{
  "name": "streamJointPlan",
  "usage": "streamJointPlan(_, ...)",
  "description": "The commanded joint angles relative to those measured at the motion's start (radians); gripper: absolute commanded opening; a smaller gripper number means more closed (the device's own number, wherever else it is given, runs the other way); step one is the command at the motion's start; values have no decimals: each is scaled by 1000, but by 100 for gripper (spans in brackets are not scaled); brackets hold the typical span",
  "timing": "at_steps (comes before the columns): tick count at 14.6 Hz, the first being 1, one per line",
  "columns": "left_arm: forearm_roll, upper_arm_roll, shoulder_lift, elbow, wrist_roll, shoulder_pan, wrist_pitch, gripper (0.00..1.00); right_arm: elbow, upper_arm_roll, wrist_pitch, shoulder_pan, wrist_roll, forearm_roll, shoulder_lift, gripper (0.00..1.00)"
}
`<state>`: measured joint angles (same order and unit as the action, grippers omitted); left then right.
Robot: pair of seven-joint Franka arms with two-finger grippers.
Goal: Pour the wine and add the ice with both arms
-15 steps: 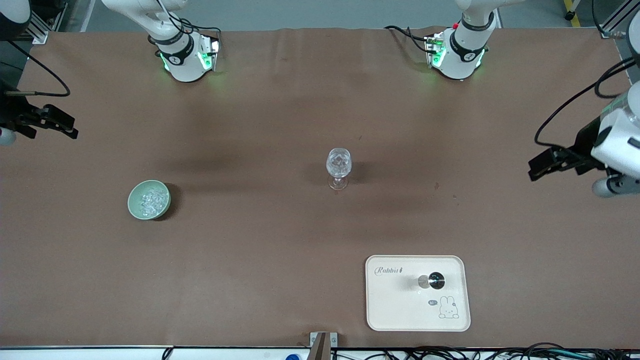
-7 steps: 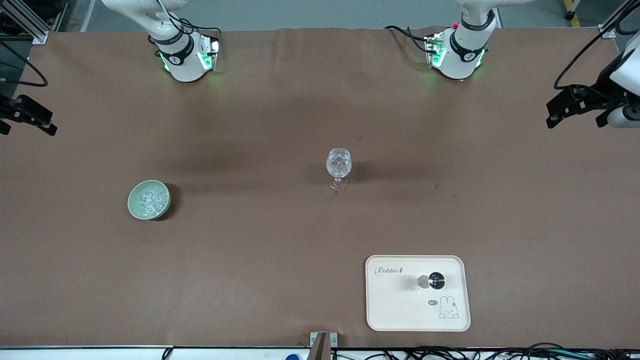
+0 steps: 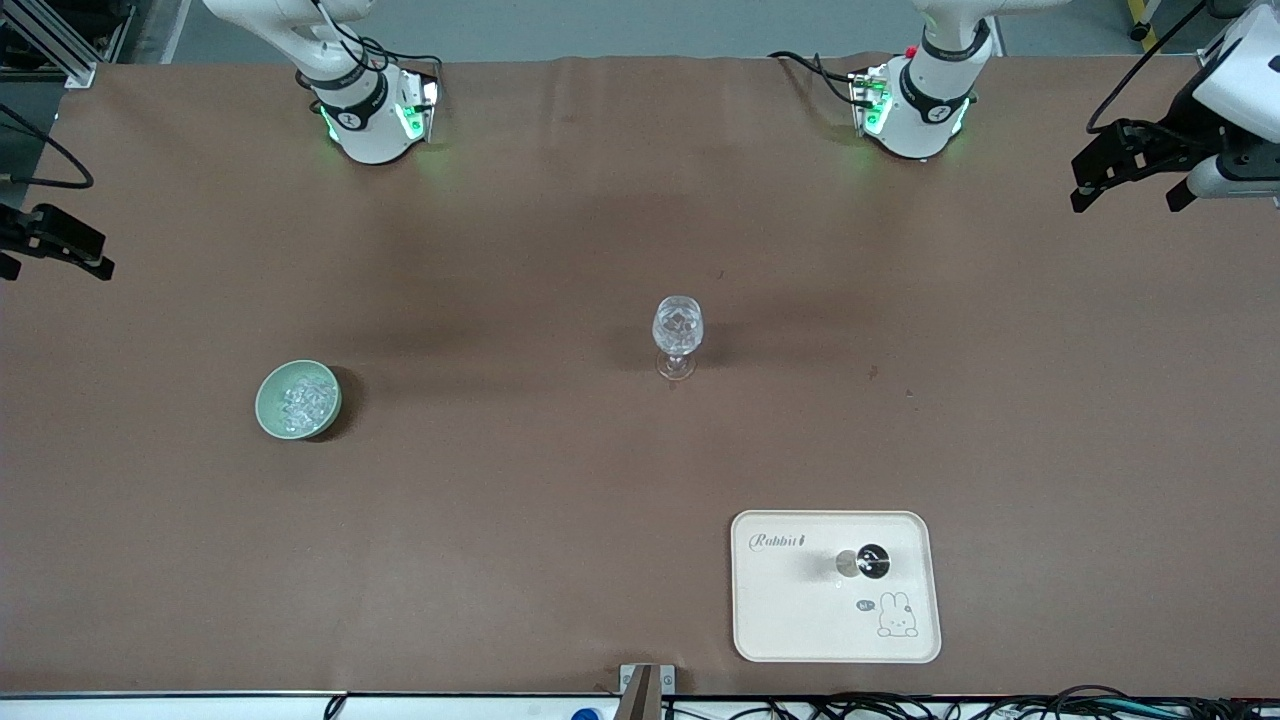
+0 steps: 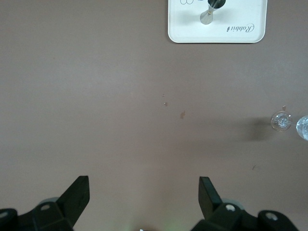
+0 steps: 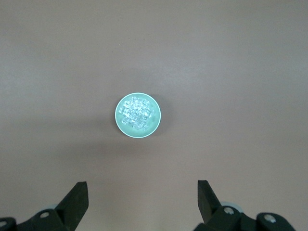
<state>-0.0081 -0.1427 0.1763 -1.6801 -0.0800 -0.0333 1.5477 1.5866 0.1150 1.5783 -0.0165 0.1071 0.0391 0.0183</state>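
A: Describing the scene — where was the ice?

B: In a green bowl on the counter, none yet in the wine glass. Slippery, light — pinch one cube's flat sides.

A: End effectors?

B: Left end effector and right end effector hung at the counter's ends — both wide, empty.

One wine glass, one green bowl of ice, one tray, one small metal cup, two arms

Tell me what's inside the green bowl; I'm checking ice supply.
The green bowl holds a heap of ice cubes. The bowl's floor under them is covered.
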Motion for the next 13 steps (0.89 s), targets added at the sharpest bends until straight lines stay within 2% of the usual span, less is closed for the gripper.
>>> streamJointPlan(1,-15,11,17,-13,-7,9,11,100,-17,-6,-27,4,20,-7,-4,100)
streamJointPlan(13,-15,11,5,-23,-6,9,11,100,-17,-5,-34,7,29,-8,-6,100)
